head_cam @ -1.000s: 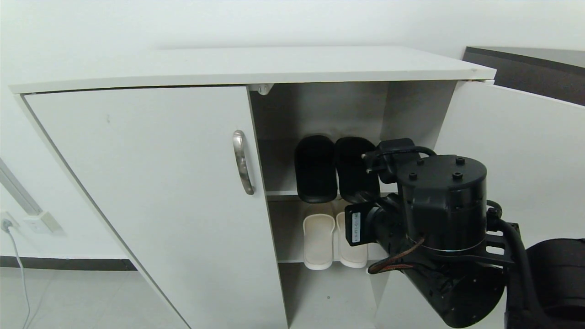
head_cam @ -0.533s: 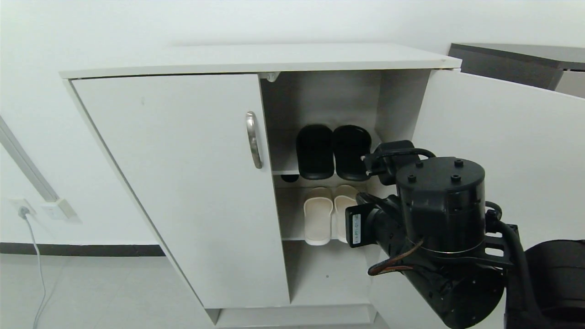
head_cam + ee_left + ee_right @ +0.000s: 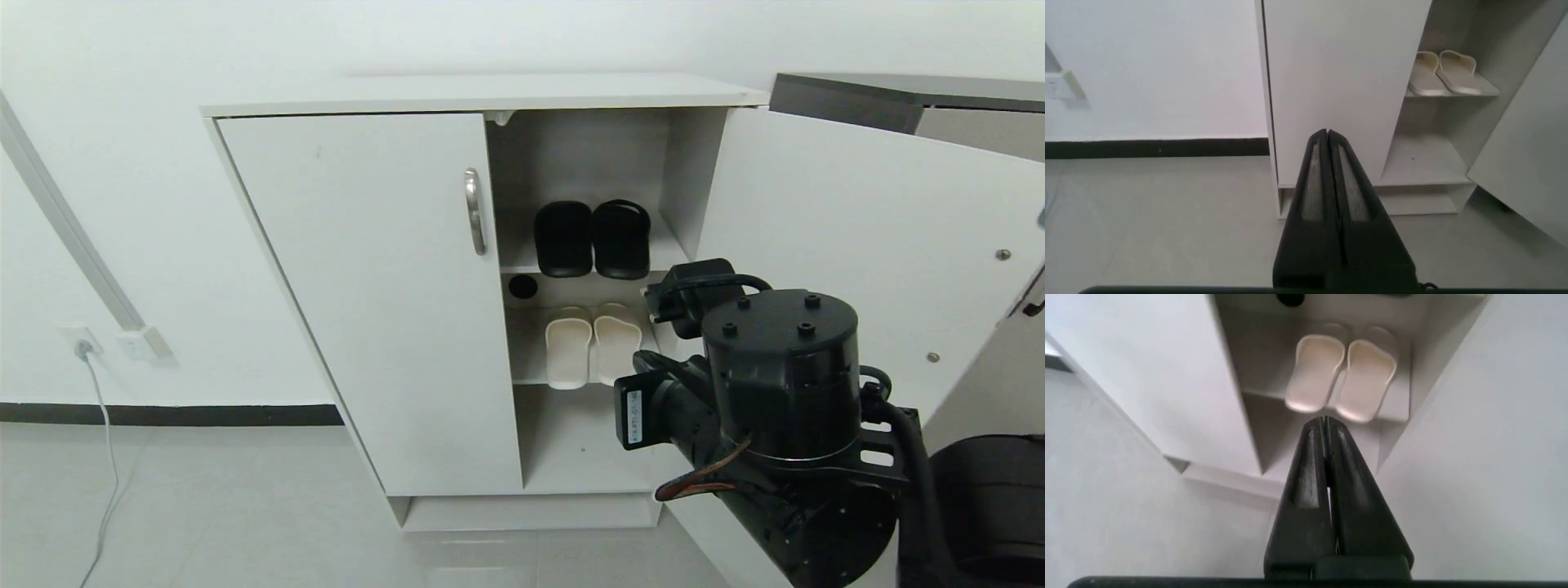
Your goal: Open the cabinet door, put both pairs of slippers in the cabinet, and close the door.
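The white cabinet (image 3: pixel 490 90) has its left door (image 3: pixel 367 294) closed and its right door (image 3: pixel 857 237) swung wide open. A black pair of slippers (image 3: pixel 592 238) lies on the upper shelf. A white pair of slippers (image 3: pixel 592 347) lies side by side on the shelf below, also seen as the white slippers (image 3: pixel 1445 72) and the white slippers (image 3: pixel 1343 371). My right gripper (image 3: pixel 1325 423) is shut and empty, held out in front of the open compartment. My left gripper (image 3: pixel 1327 135) is shut and empty, well above the floor before the closed door.
The closed door carries a metal handle (image 3: pixel 475 211). The bottom compartment (image 3: pixel 571 441) holds nothing. A wall socket with a cable (image 3: pixel 77 349) is at the far left. Dark-topped furniture (image 3: pixel 898 94) stands behind the open door. Grey floor (image 3: pixel 204 506) spreads before the cabinet.
The whole head view has pulled back and shifted: the cabinet looks smaller and farther, its base and floor now show. Slippers and doors have not moved.
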Motion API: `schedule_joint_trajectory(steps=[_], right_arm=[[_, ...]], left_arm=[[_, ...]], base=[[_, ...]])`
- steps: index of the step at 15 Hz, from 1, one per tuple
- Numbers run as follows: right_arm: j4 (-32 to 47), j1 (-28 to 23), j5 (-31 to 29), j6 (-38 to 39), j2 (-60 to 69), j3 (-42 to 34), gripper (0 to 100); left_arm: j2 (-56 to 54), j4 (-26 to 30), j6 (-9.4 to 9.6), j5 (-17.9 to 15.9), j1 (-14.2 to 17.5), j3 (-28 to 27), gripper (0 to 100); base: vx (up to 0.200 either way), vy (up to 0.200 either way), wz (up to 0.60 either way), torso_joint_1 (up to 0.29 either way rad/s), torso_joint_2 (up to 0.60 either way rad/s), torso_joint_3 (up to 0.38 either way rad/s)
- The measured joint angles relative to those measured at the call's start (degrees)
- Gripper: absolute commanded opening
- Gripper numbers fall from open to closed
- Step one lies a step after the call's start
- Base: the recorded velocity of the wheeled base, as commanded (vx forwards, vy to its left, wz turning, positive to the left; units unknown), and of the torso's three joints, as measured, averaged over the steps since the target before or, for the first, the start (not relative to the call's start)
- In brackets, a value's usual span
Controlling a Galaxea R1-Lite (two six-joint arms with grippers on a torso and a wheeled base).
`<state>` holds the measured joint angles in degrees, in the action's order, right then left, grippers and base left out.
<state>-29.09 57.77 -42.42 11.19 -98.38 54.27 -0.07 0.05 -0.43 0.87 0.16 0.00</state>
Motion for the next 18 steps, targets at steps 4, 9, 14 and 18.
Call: schedule_joint_trajectory(steps=[4,9,14,18], right_arm=[[0.0,-0.1,0.0,-0.3,-0.1,-0.3,0],[-0.1,-0.2,0.1,-0.7,-0.6,-0.7,0],[-0.1,0.0,0.1,-0.7,-0.8,-0.8,0],[-0.1,0.0,0.1,-0.7,-0.9,-0.9,0]], left_arm=[[0.0,0.0,0.00,0.0,0.0,0.0,0],[0.0,0.1,0.00,0.0,0.0,0.0,0],[0.0,0.0,0.00,0.0,0.0,0.0,0],[0.0,0.0,0.00,0.0,0.0,0.0,0]], base=[[-0.150,0.000,0.00,0.002,0.00,0.002],[0.000,0.000,0.00,0.000,0.00,0.000],[0.000,0.000,0.00,0.000,0.00,0.000],[0.000,0.000,0.00,0.000,0.00,0.000]])
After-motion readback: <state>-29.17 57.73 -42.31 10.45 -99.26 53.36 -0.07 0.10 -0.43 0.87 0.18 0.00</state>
